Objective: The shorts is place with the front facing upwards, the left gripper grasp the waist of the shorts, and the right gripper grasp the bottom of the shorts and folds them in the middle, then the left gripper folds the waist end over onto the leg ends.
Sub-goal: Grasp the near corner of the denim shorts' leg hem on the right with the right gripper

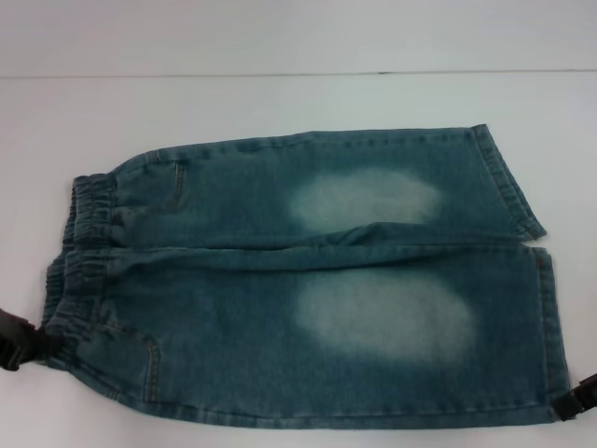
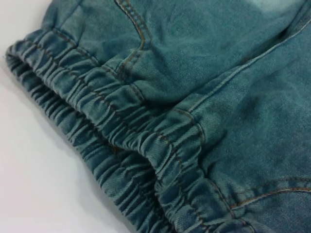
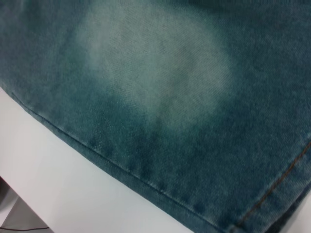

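No readable text anywhere.
I find no letters, labels, brand marks or numbers on the shorts point(image 1: 308, 280) under my grippers, nor around them.

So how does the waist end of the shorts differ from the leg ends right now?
The waist is gathered and puckered, on the robot's left by the left gripper. The leg ends lie flat with straight stitched hems, on the right by the right gripper. Both are blue denim lying on the white table.

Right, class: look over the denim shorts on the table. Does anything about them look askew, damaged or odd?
Nothing stands out. The blue denim shorts lie flat and spread on the white table, elastic waistband toward the left hand, leg hems toward the right hand. No tears show.
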{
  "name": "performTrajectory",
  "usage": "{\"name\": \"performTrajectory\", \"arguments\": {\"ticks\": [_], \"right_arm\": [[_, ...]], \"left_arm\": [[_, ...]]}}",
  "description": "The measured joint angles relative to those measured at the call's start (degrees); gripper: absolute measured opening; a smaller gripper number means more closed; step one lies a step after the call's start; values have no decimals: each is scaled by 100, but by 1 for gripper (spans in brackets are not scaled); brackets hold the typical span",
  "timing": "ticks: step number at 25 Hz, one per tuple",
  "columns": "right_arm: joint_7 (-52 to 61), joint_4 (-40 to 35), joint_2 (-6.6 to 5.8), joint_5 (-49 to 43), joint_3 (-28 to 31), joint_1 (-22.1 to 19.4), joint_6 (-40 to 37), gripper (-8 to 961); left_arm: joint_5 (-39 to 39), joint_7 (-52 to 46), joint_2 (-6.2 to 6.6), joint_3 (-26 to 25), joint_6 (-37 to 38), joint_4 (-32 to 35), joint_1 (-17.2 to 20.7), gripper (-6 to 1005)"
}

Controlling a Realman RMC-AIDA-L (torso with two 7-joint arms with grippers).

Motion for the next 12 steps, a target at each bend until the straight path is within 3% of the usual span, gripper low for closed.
{"name": "performTrajectory", "arguments": {"ticks": [12], "right_arm": [[28,279,34,-32,-81,94,202,816]], "left_arm": [[6,-6,0,13,-26,0,0,62]]}}
